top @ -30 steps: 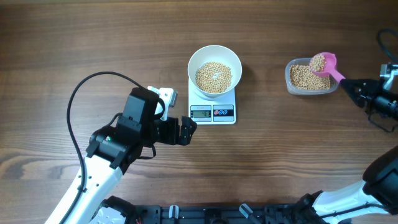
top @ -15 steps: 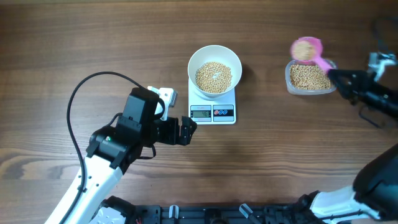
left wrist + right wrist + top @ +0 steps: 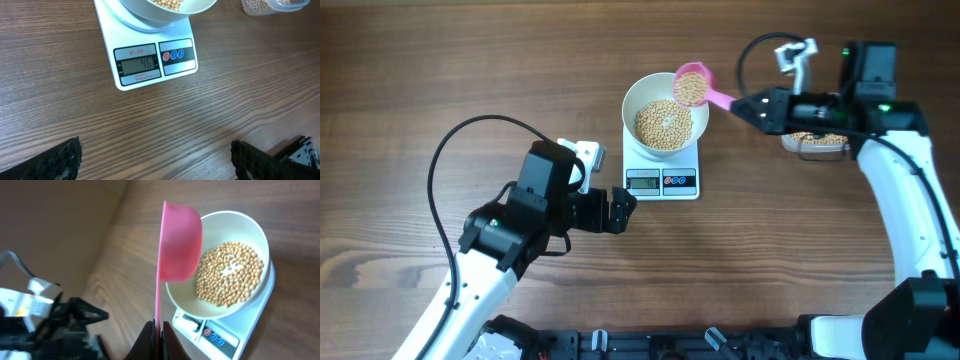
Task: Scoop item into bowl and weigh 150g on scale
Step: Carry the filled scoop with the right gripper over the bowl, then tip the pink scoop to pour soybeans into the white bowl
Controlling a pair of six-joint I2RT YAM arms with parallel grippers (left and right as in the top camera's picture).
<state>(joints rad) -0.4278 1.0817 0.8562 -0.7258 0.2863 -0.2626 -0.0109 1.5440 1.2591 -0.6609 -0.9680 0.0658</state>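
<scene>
The white bowl (image 3: 633,98) stands on the scale (image 3: 662,181), partly filled with tan beans (image 3: 664,124). My right gripper (image 3: 748,106) is shut on the handle of a pink scoop (image 3: 692,87), which is loaded with beans and held level above the bowl's far right rim. In the right wrist view the scoop (image 3: 180,242) hangs over the bowl (image 3: 257,230), with the gripper (image 3: 156,330) clamped on its thin handle. My left gripper (image 3: 620,210) is open and holds nothing, just in front of and left of the scale (image 3: 150,62), whose display reads 46.
A clear plastic tub (image 3: 815,141) of beans sits to the right of the scale, partly under my right arm. A black cable (image 3: 450,170) loops over the table left of my left arm. The table is dark wood.
My right arm has carried the loaded scoop leftward from over the tub to above the bowl's rim. The left arm has not moved.
</scene>
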